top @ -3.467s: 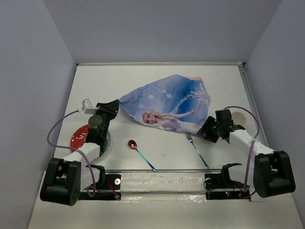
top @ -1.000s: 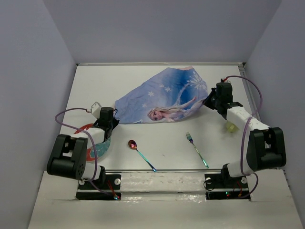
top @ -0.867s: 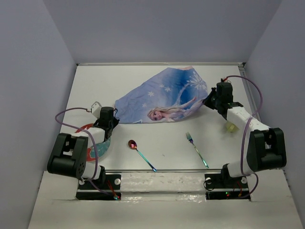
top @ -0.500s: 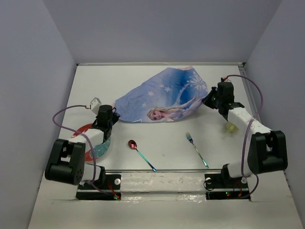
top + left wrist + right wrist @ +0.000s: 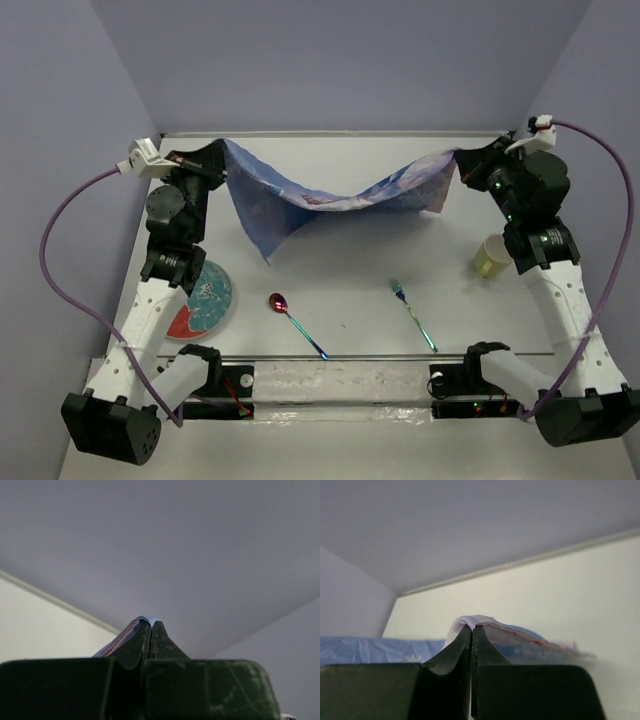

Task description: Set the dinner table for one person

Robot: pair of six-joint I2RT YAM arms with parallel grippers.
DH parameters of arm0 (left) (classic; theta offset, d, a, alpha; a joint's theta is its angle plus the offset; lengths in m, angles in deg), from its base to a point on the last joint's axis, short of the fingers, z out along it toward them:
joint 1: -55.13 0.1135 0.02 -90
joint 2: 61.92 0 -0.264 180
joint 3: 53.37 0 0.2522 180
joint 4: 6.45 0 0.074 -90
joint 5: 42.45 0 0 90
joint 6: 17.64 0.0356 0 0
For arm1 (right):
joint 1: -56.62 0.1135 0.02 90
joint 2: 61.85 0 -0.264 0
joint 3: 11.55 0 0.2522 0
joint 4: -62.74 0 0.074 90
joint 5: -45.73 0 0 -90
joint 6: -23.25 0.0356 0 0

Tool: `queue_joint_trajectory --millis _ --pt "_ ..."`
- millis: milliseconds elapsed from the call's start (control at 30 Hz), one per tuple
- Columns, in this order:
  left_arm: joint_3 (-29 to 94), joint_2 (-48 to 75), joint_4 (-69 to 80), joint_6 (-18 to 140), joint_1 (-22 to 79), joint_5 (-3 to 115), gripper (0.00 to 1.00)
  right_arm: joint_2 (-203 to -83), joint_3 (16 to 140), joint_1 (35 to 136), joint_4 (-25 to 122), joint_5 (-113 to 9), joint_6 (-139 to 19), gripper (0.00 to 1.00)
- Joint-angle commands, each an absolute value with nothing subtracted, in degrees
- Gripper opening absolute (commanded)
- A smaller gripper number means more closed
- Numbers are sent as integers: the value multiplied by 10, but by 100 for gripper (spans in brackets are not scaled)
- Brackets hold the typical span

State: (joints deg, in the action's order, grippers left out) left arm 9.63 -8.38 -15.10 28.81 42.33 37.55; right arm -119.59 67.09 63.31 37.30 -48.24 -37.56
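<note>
Up over the far half of the table (image 5: pixel 340 275), your two claws now hold the blue cloth (image 5: pixel 330 195) in the air. A moment ago it lay crumpled on the table. The left claw (image 5: pixel 216 160) is pinched tight on one corner and the right claw (image 5: pixel 460 166) on another; the middle sags. I think you can now lay it flat. Nearer you lie the spoon (image 5: pixel 295 322) and fork (image 5: pixel 413 314), with the plate (image 5: pixel 203 297) left and the cup (image 5: pixel 490 256) right. Mind you don't cover them.
</note>
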Motion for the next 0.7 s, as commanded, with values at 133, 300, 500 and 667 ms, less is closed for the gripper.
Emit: queue_joint_trajectory --millis 133,300,500,667 --pt "207 -97 -164 320 423 381 0 -1205 831 629 344 -446 -434 0" --pt "217 -52 -172 314 430 387 0 -1285 854 629 346 -423 -453 0" --pt "245 20 -188 287 469 421 0 -1421 926 616 367 -437 -469 0" --pt "334 77 -171 280 502 456 0 -1516 1075 585 337 -508 -455 0"
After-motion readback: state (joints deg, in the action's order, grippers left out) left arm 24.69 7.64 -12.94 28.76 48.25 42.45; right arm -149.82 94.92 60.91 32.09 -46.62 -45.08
